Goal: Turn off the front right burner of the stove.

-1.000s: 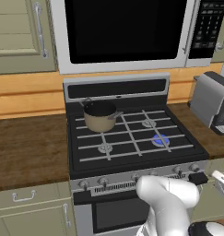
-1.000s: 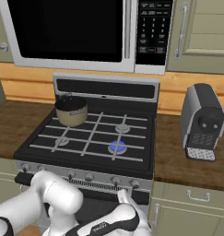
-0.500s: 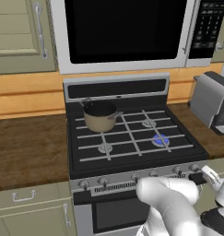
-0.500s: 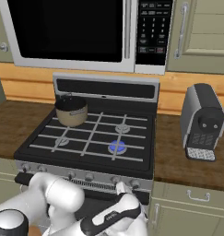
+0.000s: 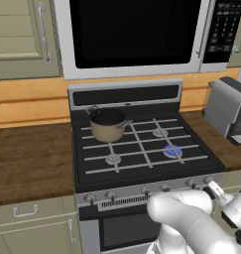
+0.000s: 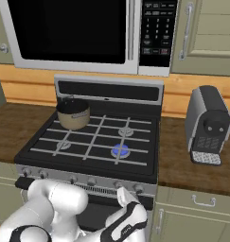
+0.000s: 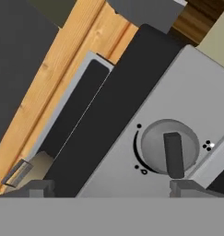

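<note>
**Grey knob in front of our spread fingers, blue flame on**

Dark fingertips (image 7: 42, 188) sit wide apart at the bottom of the hand view, so we read our gripper (image 7: 113, 188) as released, holding nothing. Just beyond it, between the two tips but nearer one of them, sits a round grey knob (image 7: 168, 147) on the silver front panel (image 7: 187, 87); we cannot tell whether the tips touch it. From the right base view our gripper (image 6: 123, 194) is at the panel's right end, just below the row of knobs (image 6: 92, 181).

Above and behind the panel, on the stove (image 5: 142, 149), the front right burner (image 5: 172, 150) glows blue under its grate; from the other side the same burner (image 6: 120, 150) lies well up the cooktop from our hand. One pot (image 5: 107, 124) stands on the back left burner; its inside looks dark, and we cannot make out any contents.

Our own arm (image 5: 191, 223) covers part of the oven door. A grey coffee machine (image 6: 208, 125) stands on the wooden counter (image 5: 32, 158) to the right, cut off at the edge in the left base view.
</note>
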Robot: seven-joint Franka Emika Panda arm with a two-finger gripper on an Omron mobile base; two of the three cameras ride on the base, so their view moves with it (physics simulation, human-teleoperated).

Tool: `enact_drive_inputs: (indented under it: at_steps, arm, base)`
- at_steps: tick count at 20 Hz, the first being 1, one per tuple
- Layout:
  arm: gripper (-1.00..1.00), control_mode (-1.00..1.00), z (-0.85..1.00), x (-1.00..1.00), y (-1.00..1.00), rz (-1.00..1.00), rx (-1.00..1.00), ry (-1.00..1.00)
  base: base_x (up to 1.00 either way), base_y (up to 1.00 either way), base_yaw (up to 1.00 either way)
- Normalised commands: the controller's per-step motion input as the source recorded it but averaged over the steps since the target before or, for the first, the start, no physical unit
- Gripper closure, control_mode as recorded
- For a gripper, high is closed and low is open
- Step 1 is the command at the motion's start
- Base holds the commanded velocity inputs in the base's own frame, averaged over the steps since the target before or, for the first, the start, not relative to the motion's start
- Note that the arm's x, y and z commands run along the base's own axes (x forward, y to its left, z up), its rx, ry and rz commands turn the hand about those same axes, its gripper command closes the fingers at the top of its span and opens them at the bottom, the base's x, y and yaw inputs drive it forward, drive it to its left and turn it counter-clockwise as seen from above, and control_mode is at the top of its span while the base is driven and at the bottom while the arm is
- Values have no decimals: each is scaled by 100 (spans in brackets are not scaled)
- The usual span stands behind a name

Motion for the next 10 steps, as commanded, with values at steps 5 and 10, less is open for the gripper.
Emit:
enact_drive_inputs:
  at_steps: [5,10]
  arm:
    - [-100,-100,-8,9,0,0,0,-8]
    - [-100,-100,-16,3,0,0,0,-15]
  base:
    - [0,0,0]
    - [0,0,0]
